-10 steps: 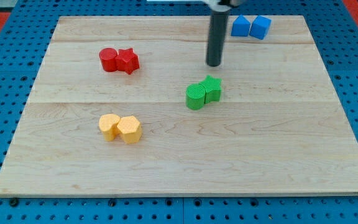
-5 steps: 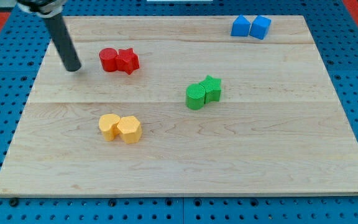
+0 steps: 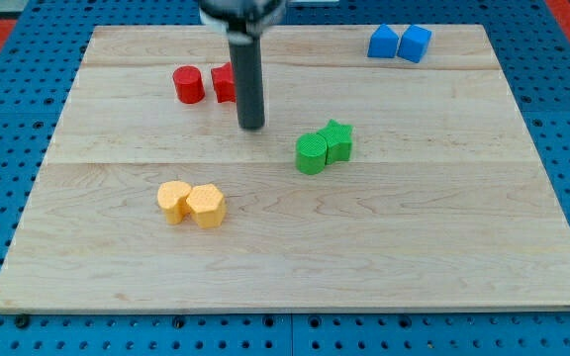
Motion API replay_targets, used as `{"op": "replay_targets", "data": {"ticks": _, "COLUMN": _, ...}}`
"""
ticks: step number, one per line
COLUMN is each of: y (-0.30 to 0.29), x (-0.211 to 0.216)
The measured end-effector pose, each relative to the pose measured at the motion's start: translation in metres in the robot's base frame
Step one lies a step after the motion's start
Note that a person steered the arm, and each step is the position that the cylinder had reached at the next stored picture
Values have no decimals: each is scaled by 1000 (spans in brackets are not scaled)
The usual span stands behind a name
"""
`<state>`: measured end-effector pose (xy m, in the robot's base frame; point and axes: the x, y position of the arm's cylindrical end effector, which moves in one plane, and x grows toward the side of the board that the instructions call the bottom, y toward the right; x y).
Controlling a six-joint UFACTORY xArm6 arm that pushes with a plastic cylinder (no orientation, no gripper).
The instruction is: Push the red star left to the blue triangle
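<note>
The red star (image 3: pixel 224 83) sits at the upper middle, half hidden behind the rod. The blue triangle (image 3: pixel 383 42) sits far off, upper right.

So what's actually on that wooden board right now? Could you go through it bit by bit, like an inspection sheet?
Surface: pale wooden board, lying flat.
Job's things: red star, partly hidden behind the rod, apart from the red cylinder; blue triangle at the view's top right, touching the blue cube.
Clutter: green cylinder against green star; two yellow blocks touching.
Tip: my tip sits just below and right of the red star.
Cables: nothing seen.
Surroundings: blue pegboard.
</note>
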<state>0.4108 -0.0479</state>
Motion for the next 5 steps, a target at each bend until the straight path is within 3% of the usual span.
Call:
{"op": "replay_targets", "data": {"ticks": 1, "y": -97, "x": -47}}
{"op": "replay_targets", "data": {"ticks": 2, "y": -149, "x": -87}}
{"op": "replay_targets", "data": {"ticks": 3, "y": -92, "x": -102}}
{"op": "replay_targets", "data": {"ticks": 4, "y": 10, "x": -82}}
{"op": "replay_targets", "data": {"ticks": 5, "y": 21, "x": -71}}
